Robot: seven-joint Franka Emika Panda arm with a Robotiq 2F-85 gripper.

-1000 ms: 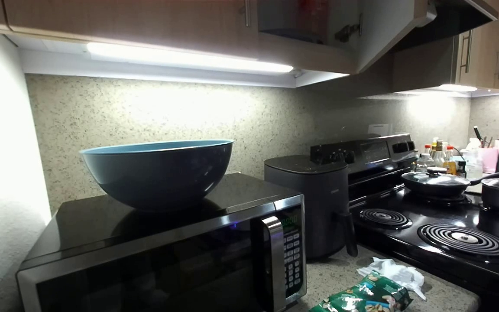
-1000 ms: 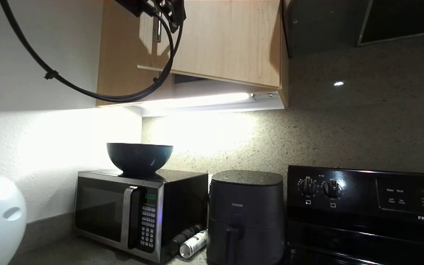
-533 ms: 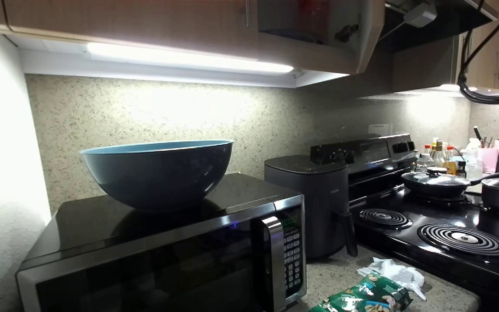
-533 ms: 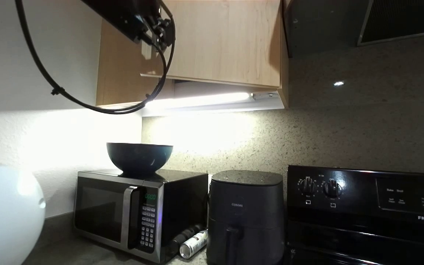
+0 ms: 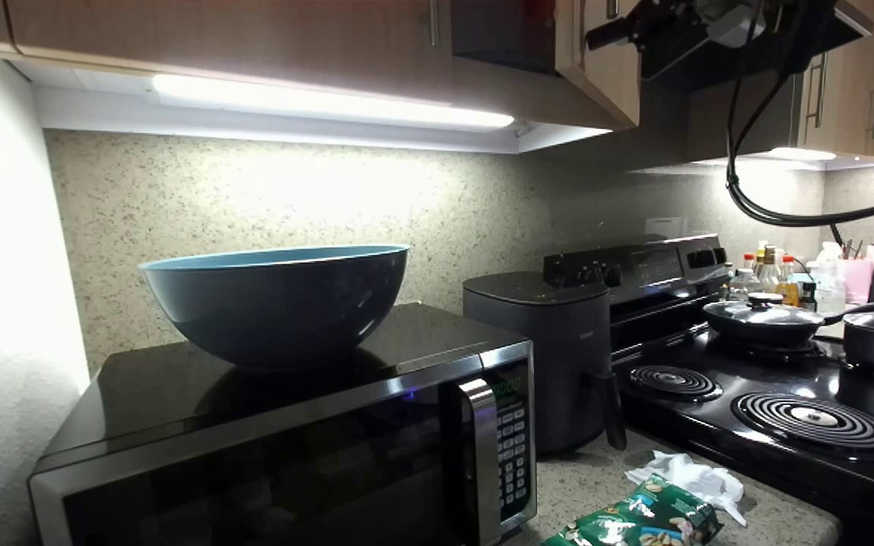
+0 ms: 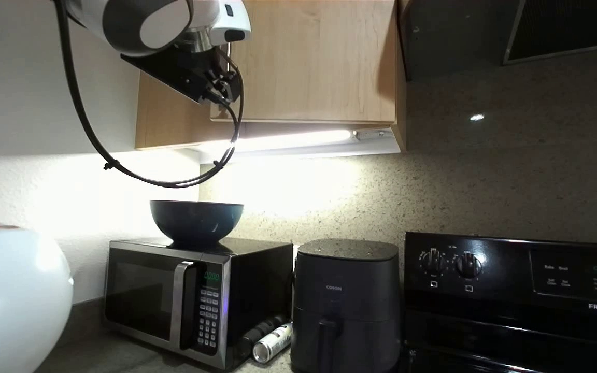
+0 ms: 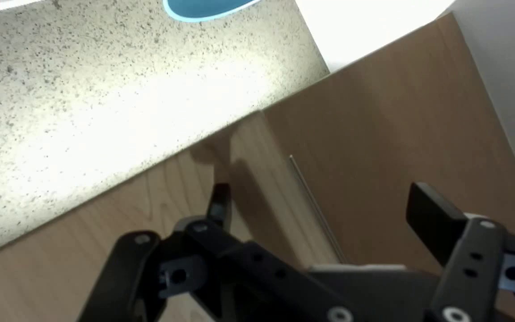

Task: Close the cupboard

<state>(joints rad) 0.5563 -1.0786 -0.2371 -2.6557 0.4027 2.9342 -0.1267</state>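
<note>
The cupboard (image 5: 505, 34) is a brown wall cabinet with a dark inside. Its right-hand door (image 5: 604, 68) stands partly open; this door shows from outside as light wood (image 6: 314, 62) in an exterior view. The neighbouring left door (image 5: 255, 38) is shut. My gripper (image 7: 320, 205) is open and empty, its fingers wide apart at the outer face of the moving door. A slim silver handle (image 7: 318, 208) shows between the fingers in the wrist view. The gripper also shows by the door's free edge in both exterior views (image 5: 611, 32) (image 6: 228, 85). Whether a finger touches the door is unclear.
Below stand the black microwave (image 5: 270, 455) with a blue bowl (image 5: 278, 311) on top, and an air fryer (image 5: 543, 364). The stove (image 5: 710, 425) and black range hood (image 5: 687, 83) are beside the cupboard. A black cable loop (image 6: 169, 182) hangs from the arm.
The cupboard door has swung inward from wide open to partly open. The arm and its cable have moved down and towards the cupboard, bringing the gripper into view beside the door.
</note>
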